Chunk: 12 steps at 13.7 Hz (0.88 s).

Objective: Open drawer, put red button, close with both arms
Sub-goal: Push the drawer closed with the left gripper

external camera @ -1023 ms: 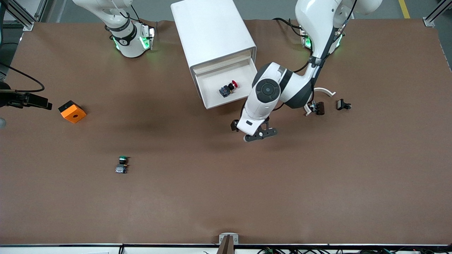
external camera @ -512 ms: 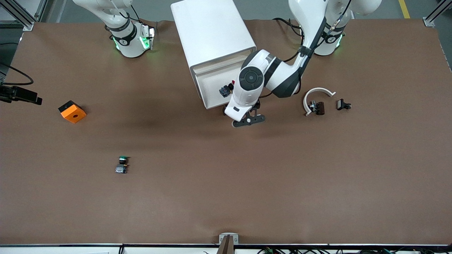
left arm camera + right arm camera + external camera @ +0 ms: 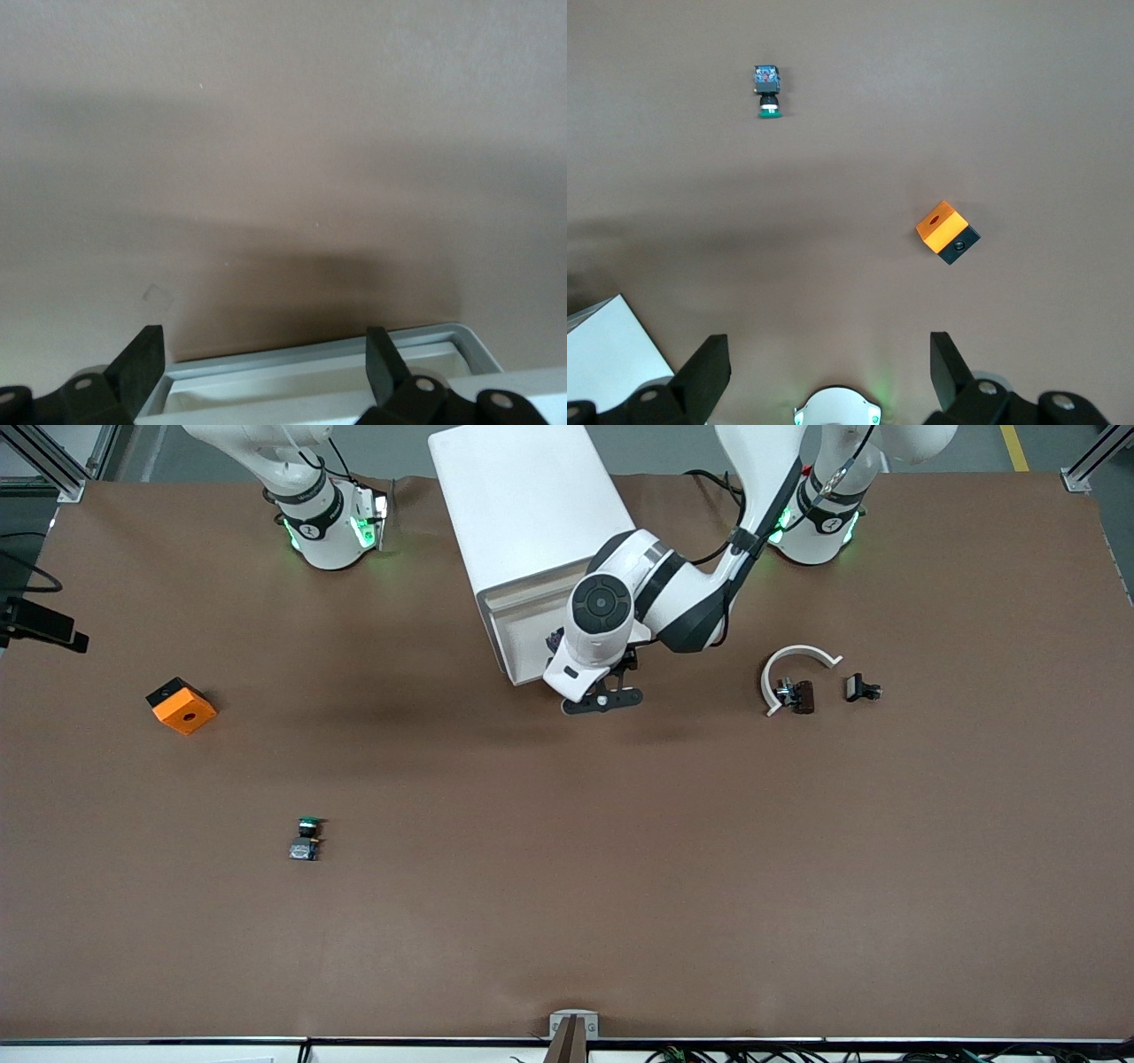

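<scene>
The white drawer (image 3: 512,631) stands pulled out of the white cabinet (image 3: 532,505). The red button lies in it, almost wholly hidden by the left arm; only a dark bit of its base (image 3: 555,638) shows. My left gripper (image 3: 602,699) is open and empty at the drawer's front edge. In the left wrist view (image 3: 261,350) the drawer's front rim (image 3: 310,359) lies between the fingers. My right gripper (image 3: 828,354) is open and empty, held high over the right arm's end of the table, where that arm waits.
The green-capped button (image 3: 306,840) lies nearer the camera, also in the right wrist view (image 3: 768,88). An orange cube (image 3: 181,705) sits toward the right arm's end. A white arc piece (image 3: 797,657) and black clips (image 3: 861,688) lie toward the left arm's end.
The left arm has swung from the table beside the drawer to the drawer's front edge and now covers the red button. My right gripper has drifted toward the bases.
</scene>
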Tool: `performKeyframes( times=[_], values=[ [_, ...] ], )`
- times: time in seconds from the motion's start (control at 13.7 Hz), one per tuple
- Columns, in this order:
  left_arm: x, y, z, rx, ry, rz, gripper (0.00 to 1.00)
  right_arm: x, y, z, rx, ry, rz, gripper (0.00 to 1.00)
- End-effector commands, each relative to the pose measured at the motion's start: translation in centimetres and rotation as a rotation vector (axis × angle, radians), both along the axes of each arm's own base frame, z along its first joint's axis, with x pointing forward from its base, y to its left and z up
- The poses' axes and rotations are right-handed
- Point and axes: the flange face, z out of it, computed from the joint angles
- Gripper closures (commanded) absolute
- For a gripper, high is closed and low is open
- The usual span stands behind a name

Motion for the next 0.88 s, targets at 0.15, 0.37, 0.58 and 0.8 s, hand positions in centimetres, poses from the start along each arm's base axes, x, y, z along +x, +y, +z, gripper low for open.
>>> performKeyframes(
  times=[0.15, 0.37, 0.58, 0.8],
  values=[
    [-2.6, -0.9, 0.8, 0.034, 0.032, 0.001, 0.0, -1.6, 0.6, -0.5, -0.001, -0.012, 0.015, 0.0],
    [-3.8, -1.3, 0.6, 0.049, 0.074, 0.021, 0.0, -2.3, 0.8, -1.1, 0.001, -0.007, 0.018, 0.0],
    [-4.3, -1.6, 0.4, 0.04, 0.112, 0.081, 0.0, -3.7, 1.1, -1.3, 0.001, -0.038, 0.023, 0.0],
    [-5.1, -2.5, 0.7, 0.023, 0.143, 0.118, 0.0, -5.2, 1.9, -1.6, 0.002, -0.079, 0.037, 0.0]
  ],
)
